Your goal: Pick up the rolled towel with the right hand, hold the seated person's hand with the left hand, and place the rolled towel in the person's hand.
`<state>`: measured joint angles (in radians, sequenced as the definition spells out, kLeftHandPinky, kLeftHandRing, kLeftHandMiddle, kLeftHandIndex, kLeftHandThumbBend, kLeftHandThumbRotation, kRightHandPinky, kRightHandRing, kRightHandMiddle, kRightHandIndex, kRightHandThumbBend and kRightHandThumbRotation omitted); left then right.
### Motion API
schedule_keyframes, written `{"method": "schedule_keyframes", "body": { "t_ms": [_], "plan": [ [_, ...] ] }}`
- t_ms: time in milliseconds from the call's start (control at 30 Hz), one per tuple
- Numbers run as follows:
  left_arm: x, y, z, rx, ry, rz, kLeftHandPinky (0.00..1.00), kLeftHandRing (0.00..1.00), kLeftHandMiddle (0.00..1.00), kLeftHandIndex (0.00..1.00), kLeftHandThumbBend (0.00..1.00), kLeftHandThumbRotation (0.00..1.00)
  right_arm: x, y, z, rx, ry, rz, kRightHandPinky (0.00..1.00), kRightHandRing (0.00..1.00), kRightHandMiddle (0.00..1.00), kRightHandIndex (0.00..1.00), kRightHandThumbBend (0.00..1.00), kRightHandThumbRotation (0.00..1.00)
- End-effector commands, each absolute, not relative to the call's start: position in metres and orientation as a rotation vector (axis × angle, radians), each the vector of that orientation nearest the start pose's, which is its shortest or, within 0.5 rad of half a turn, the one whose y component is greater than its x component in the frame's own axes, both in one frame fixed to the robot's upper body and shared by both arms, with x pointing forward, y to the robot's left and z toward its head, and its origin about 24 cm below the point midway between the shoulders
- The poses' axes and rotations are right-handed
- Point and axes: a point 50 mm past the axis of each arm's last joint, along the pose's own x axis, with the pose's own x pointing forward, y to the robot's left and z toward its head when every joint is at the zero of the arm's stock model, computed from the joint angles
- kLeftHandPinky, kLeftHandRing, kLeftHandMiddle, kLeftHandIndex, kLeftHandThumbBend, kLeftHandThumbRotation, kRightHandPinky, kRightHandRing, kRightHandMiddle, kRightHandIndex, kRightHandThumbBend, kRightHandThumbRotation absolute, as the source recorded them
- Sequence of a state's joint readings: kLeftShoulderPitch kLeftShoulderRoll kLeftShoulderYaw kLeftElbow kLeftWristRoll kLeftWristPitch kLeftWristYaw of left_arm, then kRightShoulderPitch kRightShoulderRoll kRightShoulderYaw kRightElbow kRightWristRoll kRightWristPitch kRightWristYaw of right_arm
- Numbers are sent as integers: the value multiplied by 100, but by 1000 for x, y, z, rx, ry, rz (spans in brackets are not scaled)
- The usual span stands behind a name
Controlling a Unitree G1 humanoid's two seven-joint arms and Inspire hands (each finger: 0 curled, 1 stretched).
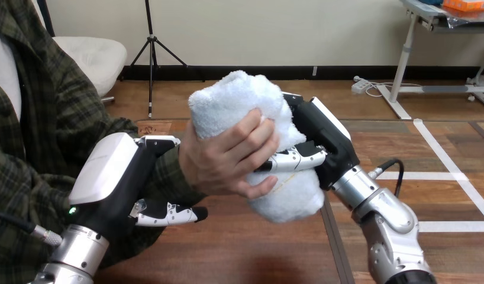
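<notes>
The rolled towel (245, 106), white and fluffy, stands nearly upright above the middle of the table. The person's hand (225, 160) comes in from the left and wraps around the towel's front, fingers pressing into it. My right hand (325, 142) is behind and to the right of the towel, shut on it, its thumb lying across the towel just under the person's fingers. My left hand (118, 177) is empty beside the person's wrist: fingers point past the top of the sleeve and the thumb (168, 214) reaches beneath it.
The wooden table (257, 248) lies below the hands, and its right edge runs down beside my right forearm (376, 207). The person's sleeved arm (50, 148) takes up the left side.
</notes>
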<state>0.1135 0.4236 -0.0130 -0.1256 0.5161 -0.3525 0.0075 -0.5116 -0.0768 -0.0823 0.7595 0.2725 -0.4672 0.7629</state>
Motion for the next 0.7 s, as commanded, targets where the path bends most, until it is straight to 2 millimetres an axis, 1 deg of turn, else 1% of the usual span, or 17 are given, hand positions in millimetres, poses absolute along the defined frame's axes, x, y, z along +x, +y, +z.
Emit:
{"method": "schedule_keyframes", "body": {
  "t_ms": [0,100,133,200,367,433,500,533,667],
  "plan": [
    [236,191,85,899,-398,-202,48,53,58,59,96,13,333,-120,92,19,-365,741,51,59,66,68,87,14],
    [237,196,82,908,-381,-198,52,57,62,64,97,21,333,-122,95,7,-367,733,57,64,70,73,88,16],
    [237,197,81,910,-378,-198,54,60,65,67,98,26,333,-123,96,5,-366,731,61,67,72,75,88,18],
    [238,200,80,910,-370,-194,55,62,67,70,99,29,333,-125,98,-6,-366,720,65,70,74,78,89,20],
    [240,207,78,915,-352,-184,59,67,73,76,100,36,332,-130,102,-33,-364,687,72,77,80,83,91,25],
    [240,208,77,916,-347,-181,61,70,76,79,100,40,331,-131,103,-38,-362,677,76,80,82,85,92,29],
    [240,211,77,913,-342,-177,62,70,77,80,100,41,330,-134,104,-48,-363,659,77,81,83,86,92,30],
    [241,211,77,912,-341,-176,63,72,79,82,100,43,330,-135,105,-51,-363,654,78,83,84,87,92,33],
    [241,215,78,895,-333,-172,65,75,82,85,100,45,329,-141,106,-63,-369,624,80,85,86,89,91,37]
  ]
}}
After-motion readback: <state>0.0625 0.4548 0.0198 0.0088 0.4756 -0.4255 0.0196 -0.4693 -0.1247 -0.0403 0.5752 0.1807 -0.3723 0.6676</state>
